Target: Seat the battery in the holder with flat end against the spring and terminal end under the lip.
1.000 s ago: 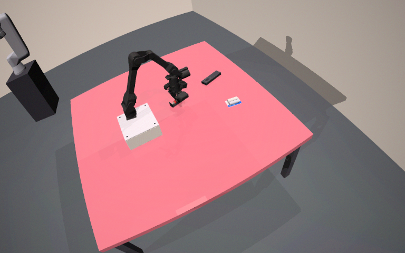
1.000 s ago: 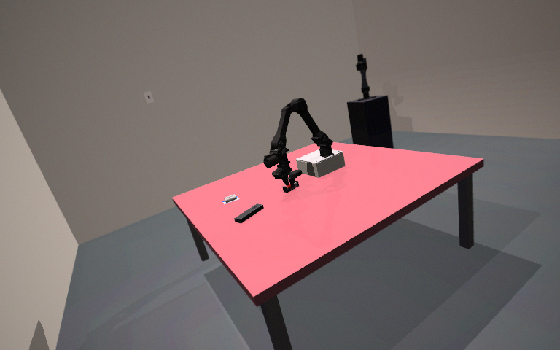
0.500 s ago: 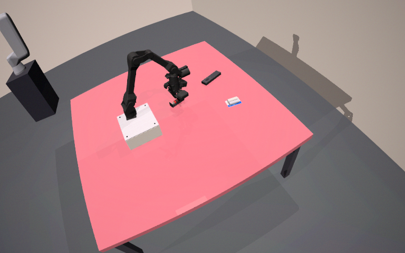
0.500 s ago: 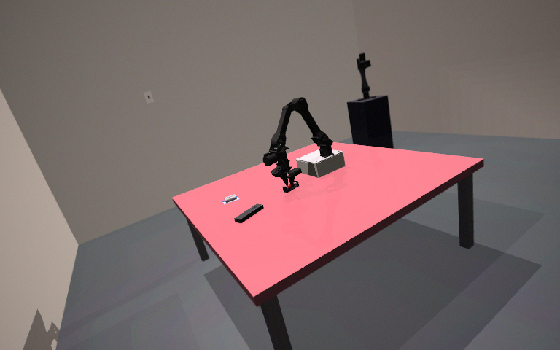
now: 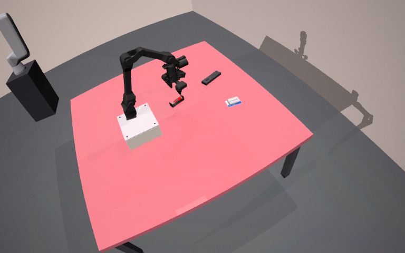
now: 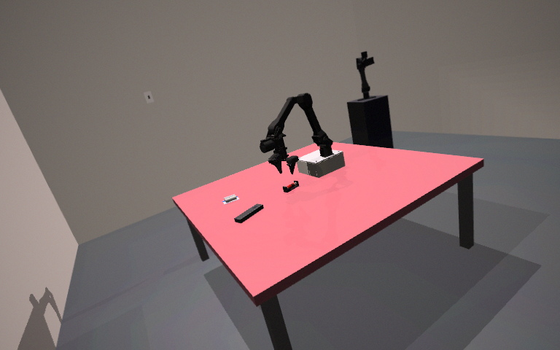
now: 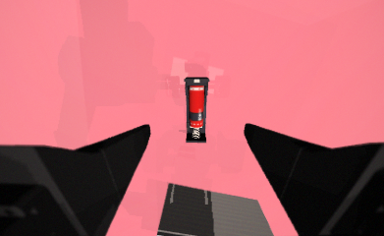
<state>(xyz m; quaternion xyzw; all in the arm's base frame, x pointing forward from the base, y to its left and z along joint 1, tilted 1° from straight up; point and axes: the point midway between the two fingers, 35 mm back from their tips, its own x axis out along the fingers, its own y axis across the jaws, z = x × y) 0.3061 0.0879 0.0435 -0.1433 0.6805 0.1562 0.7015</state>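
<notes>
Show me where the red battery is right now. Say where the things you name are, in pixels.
In the wrist view, the red battery (image 5: 177, 100) (image 6: 291, 186) (image 7: 196, 100) lies lengthwise inside the black holder (image 5: 171, 104) (image 6: 284, 189) (image 7: 190, 140), upper centre, between spring (image 7: 196, 133) and opposite end.

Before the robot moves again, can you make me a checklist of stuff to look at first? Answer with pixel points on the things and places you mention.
1. Jaws (image 6: 286, 172) wide open: ok.
2. Jaws up off the battery (image 5: 177, 100) (image 6: 291, 186) (image 7: 196, 100), not touching it: ok.
3. Battery in the holder (image 5: 171, 105) (image 6: 284, 189) (image 7: 189, 139), lined up straight along it: ok.
4. One battery end against the spring (image 7: 195, 133): ok.
5. Other end properly under the lip (image 7: 203, 80): cannot tell, too small.
6. Battery lying totally flat: cannot tell.
</notes>
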